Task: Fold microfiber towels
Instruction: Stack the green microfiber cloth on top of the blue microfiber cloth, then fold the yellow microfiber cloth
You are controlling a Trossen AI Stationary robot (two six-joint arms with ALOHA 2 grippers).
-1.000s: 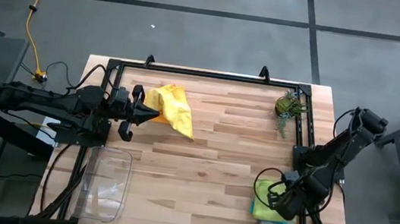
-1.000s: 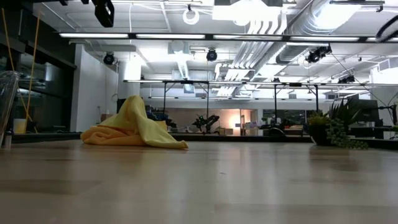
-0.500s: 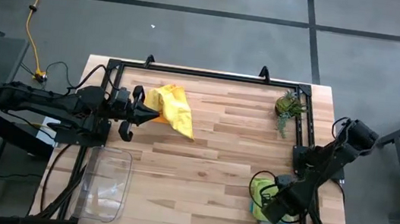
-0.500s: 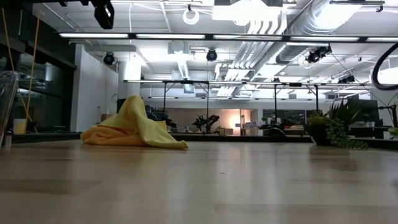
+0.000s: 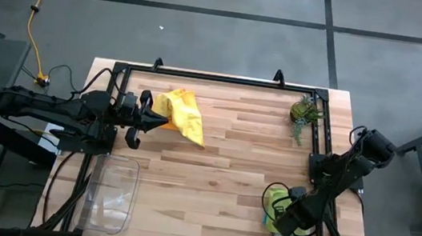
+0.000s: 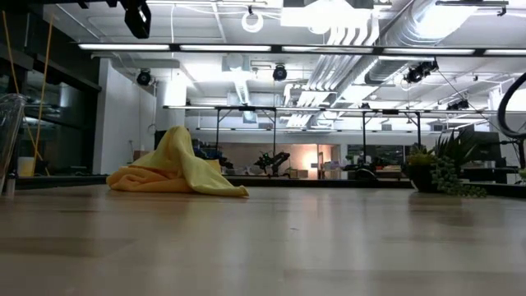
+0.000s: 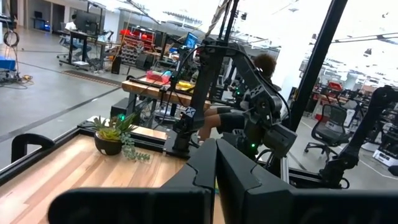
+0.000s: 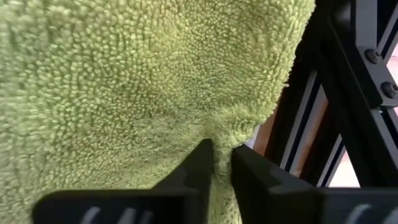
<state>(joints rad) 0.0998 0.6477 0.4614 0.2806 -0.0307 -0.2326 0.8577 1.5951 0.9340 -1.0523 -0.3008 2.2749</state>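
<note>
At least four towels in play. Lime green towel: near right corner, my right gripper pinching fold at its edge; soft, light, limp, drapes. Yellow towel: far left, heaped beside my closed left gripper; best taken by corner.

No readable text anywhere in these views: no labels, brands, numbers or signs can be made out on anything on the table or in the room behind it.
</note>
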